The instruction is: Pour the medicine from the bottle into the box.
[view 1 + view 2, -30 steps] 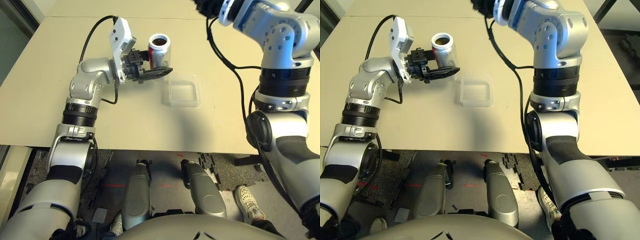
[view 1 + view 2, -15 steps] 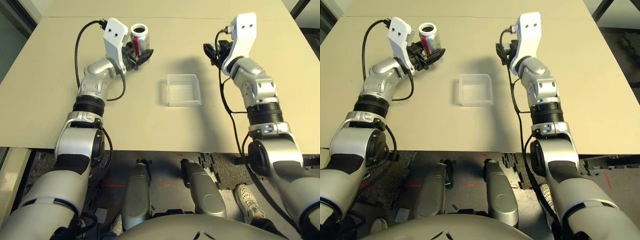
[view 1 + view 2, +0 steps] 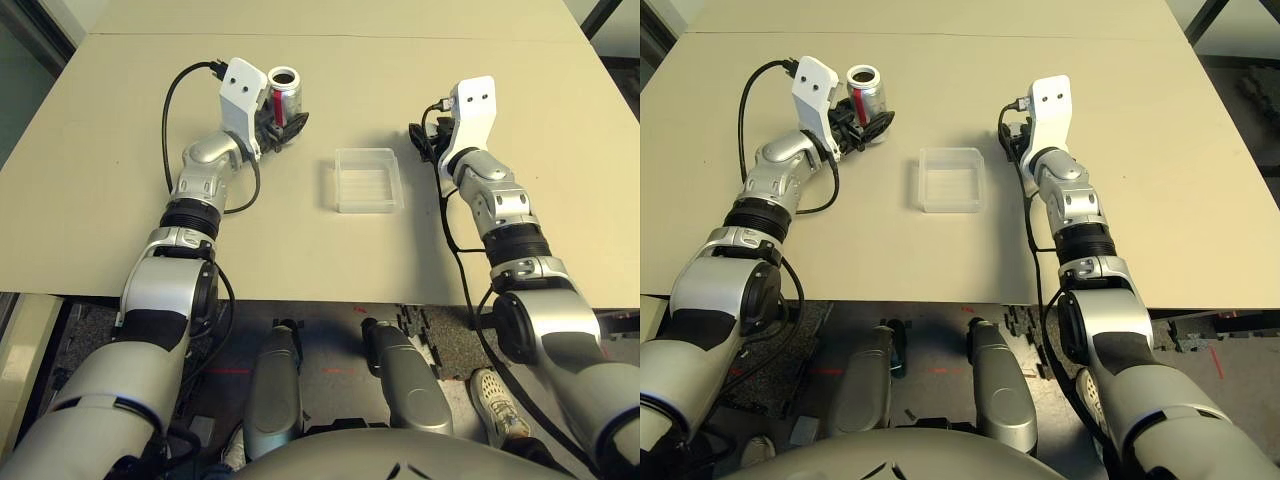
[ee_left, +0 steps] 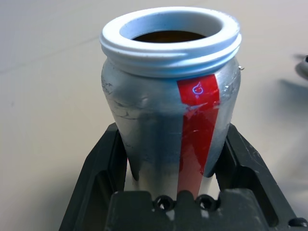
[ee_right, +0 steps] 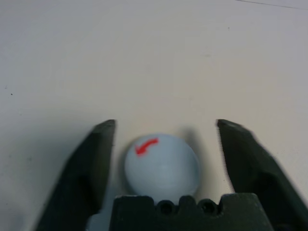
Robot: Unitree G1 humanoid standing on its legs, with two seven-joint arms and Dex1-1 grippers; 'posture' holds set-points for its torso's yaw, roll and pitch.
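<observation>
The silvery-grey bottle with a red strip and white rim stands upright a little left of the table's middle, towards the back. My left gripper is shut on its lower body, one black finger on each side. Its inside looks dark brown, and I cannot make out the medicine. The clear shallow box lies at the table's middle, with nothing visible in it. My right gripper is low over the table to the right of the box and open. A round grey cap with a red mark lies untouched between its fingers.
The beige table is bare around the box. Black cables loop from both wrists. Its front edge runs just below my forearms.
My left gripper carried the bottle a little to the left. My right arm came down from high up to the table right of the box.
</observation>
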